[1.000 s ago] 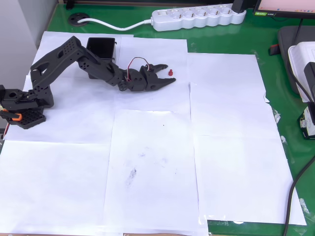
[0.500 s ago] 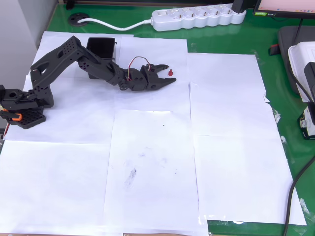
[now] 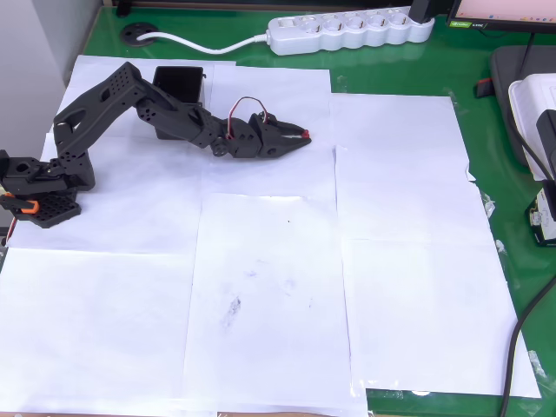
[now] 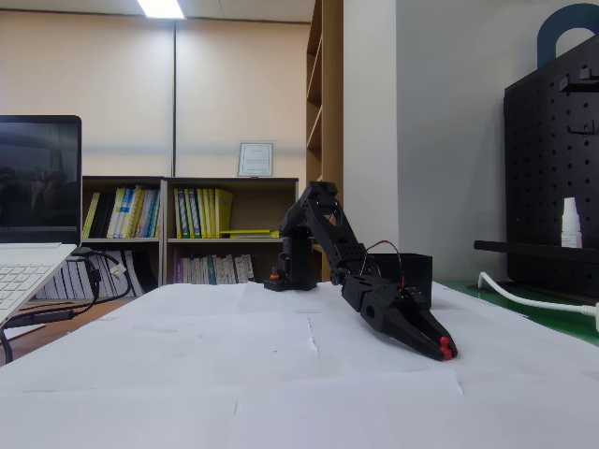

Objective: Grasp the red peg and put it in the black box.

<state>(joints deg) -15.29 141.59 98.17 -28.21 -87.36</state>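
Observation:
The tiny red peg (image 3: 307, 134) (image 4: 445, 352) sits pinched at the tips of my black gripper (image 3: 301, 135) (image 4: 440, 348), low over the white paper. Its fingers have come together on the peg. In the overhead view the black box (image 3: 178, 84) stands at the upper left, behind the arm's elbow. The fixed view has the black box (image 4: 406, 273) behind the arm, to the right of it.
White paper sheets (image 3: 287, 261) cover the green table. A white power strip (image 3: 347, 30) with its cable lies along the far edge. A laptop (image 4: 33, 234) stands at the left of the fixed view, and white devices (image 3: 539, 130) sit at the overhead view's right edge.
The gripper was open with the peg between its fingertips; the fingers have closed onto the peg. The arm has barely shifted.

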